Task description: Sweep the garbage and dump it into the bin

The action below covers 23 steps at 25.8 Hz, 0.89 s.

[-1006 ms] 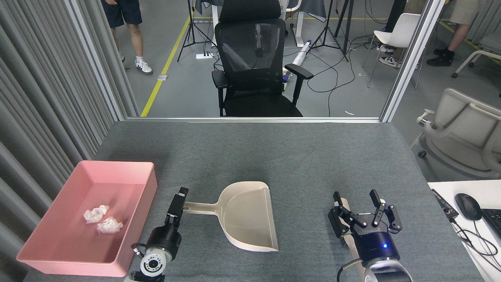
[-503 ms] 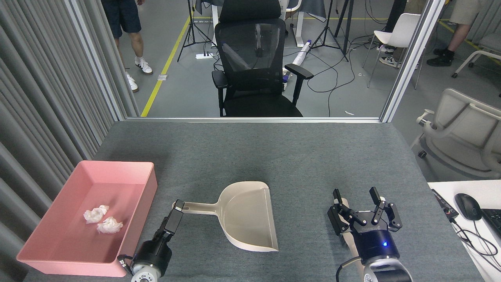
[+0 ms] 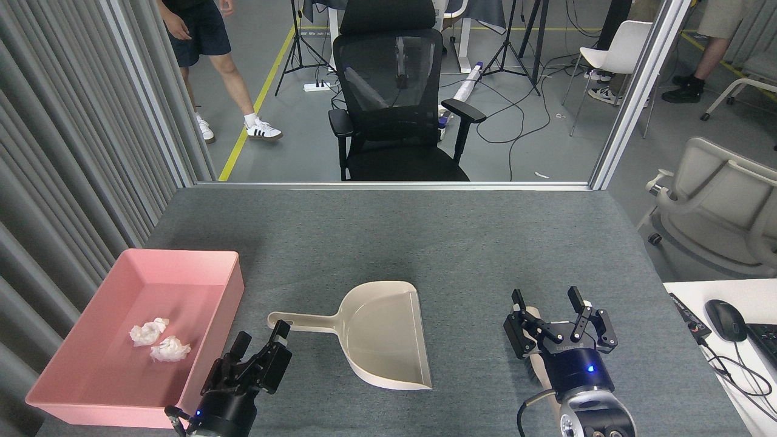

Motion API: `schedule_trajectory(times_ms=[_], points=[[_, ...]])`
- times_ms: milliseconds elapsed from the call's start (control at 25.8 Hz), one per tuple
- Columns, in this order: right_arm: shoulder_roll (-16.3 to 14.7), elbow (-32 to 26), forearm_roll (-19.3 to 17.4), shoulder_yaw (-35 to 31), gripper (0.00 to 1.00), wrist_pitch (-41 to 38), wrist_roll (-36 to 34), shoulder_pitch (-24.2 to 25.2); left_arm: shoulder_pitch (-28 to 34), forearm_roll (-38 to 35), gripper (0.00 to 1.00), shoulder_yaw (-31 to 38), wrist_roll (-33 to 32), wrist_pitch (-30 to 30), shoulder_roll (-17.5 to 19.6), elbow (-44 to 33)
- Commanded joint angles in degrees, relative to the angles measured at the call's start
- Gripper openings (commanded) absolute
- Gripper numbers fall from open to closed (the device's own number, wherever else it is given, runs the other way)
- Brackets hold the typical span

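head view — garbage (image 3: pixel 159 340) in bin (image 3: pixel 222 290), both hands seemingly open

Grey felt-covered tabletop (image 3: pixel 388 243) up front, ribbed grey curtain (image 3: pixel 67 152) running down the left side. Past the far edge there's a black mesh office chair (image 3: pixel 397 103) on a grey floor (image 3: pixel 291 133) with a yellow line (image 3: pixel 252 109) and cables all over. White chair (image 3: pixel 613 57) further back, tripods, a pale grey chair (image 3: pixel 716 206) on the right, plus a white desk corner with a mouse (image 3: pixel 725 320). A person's legs (image 3: pixel 224 67) at top left.
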Motion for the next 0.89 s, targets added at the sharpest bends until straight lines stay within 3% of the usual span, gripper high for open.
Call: schedule_trajectory(times_ms=[0, 116, 193, 310, 387, 464, 580, 696, 851], points=[[-0.1, 1.9, 1.4, 0.0, 0.99, 0.0, -3.1, -0.8, 0.3, -10.4, 0.99, 0.2, 3.3, -2.9, 1.2, 0.0], [1.0, 1.9, 2.1, 0.3, 0.99, -0.1, -3.4, -0.7, 1.2, -10.3, 0.99, 0.3, 2.9, -1.4, 0.8, -6.0], [3.3, 1.2, 2.9, 1.5, 0.99, -0.1, -4.1, -0.3, 0.7, -9.9, 0.99, 0.5, 3.3, -1.1, 0.7, -7.2], [6.2, 0.6, 8.4, 3.5, 0.99, 0.0, -6.2, 0.5, -3.0, -8.8, 0.99, 4.2, 4.2, -1.9, 1.9, -6.1], [7.5, 0.6, 9.9, 3.4, 0.99, 0.0, -6.2, 0.9, -5.2, -9.1, 0.99, 5.9, 4.4, -1.9, 3.4, -4.8], [7.7, 0.6, 9.9, 3.2, 0.99, 0.1, -6.1, 1.1, -5.5, -10.1, 0.99, 6.4, 5.3, -1.2, 5.5, -4.6], [7.7, 0.6, 9.9, 2.6, 0.99, 1.1, -5.9, 0.9, -2.9, -15.9, 0.99, 6.9, 5.3, -0.9, 12.5, -4.6], [7.2, 0.7, 9.9, 2.6, 0.99, 2.2, -6.3, 0.7, -0.7, -19.1, 0.99, 7.1, 5.2, 1.3, 11.4, -4.7], [8.9, 3.7, 9.7, 2.7, 0.99, 2.5, -5.8, -1.7, 1.2, -19.6, 0.99, 7.0, 5.1, 3.5, 10.6, -5.9]])
